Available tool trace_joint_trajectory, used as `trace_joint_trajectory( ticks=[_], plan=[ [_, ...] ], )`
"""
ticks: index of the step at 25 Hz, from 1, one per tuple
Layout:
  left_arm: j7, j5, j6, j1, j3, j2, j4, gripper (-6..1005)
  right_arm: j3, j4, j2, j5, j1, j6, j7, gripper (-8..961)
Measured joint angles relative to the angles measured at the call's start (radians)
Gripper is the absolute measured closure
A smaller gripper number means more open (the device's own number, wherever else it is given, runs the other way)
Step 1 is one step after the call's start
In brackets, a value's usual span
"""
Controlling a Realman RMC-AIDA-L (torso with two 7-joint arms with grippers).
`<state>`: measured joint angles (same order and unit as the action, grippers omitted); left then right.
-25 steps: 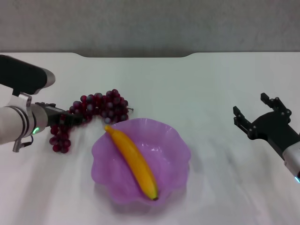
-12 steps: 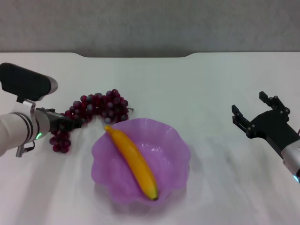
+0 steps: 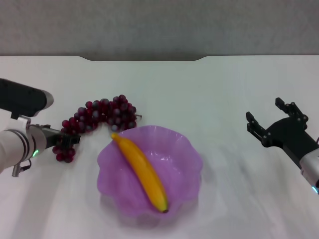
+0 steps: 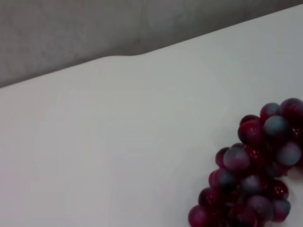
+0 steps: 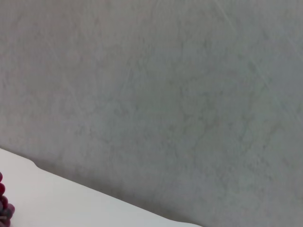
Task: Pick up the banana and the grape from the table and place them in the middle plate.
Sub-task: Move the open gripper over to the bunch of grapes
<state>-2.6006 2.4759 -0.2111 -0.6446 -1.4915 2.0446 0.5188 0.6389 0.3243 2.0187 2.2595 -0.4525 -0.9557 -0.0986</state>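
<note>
The banana (image 3: 142, 172) lies diagonally inside the purple middle plate (image 3: 187, 154) at the front centre of the table (image 3: 199, 89). The grape bunch (image 3: 102, 115) lies on the table just behind and left of the plate, its tail curving down to the left. It also shows in the left wrist view (image 4: 255, 175). My left gripper (image 3: 67, 139) is low at the tail end of the bunch, among the outer grapes. My right gripper (image 3: 271, 118) is open and empty, hovering to the right of the plate.
The table's far edge has a notch (image 3: 144, 59) with a grey wall behind. The right wrist view shows mostly the wall (image 5: 165, 94) and a bit of the grape bunch (image 5: 4, 203).
My left arm has drawn back to the left and a little lower along the grape bunch. The grapes, banana, plate and right arm have not visibly moved.
</note>
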Motion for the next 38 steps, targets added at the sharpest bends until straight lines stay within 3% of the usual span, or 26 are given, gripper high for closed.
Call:
trace_joint_trajectory(
  ticks=[28,31,37,38],
  plan=[
    [0.005,-0.123,0.001,0.000,-0.002,0.000,-0.028,150,-0.002,-0.002,0.000,0.000,-0.003,0.000,0.010,133],
    [0.006,-0.135,0.001,-0.001,-0.002,0.000,-0.028,321,-0.004,-0.002,0.000,0.000,-0.005,0.000,0.010,133],
    [0.008,-0.139,0.003,-0.001,-0.003,0.000,-0.028,312,-0.004,-0.002,0.000,0.000,-0.007,-0.001,0.010,133],
    [0.008,-0.139,0.003,-0.002,-0.004,0.000,-0.029,346,-0.004,-0.002,0.000,0.000,-0.007,-0.001,0.010,133]
  ],
)
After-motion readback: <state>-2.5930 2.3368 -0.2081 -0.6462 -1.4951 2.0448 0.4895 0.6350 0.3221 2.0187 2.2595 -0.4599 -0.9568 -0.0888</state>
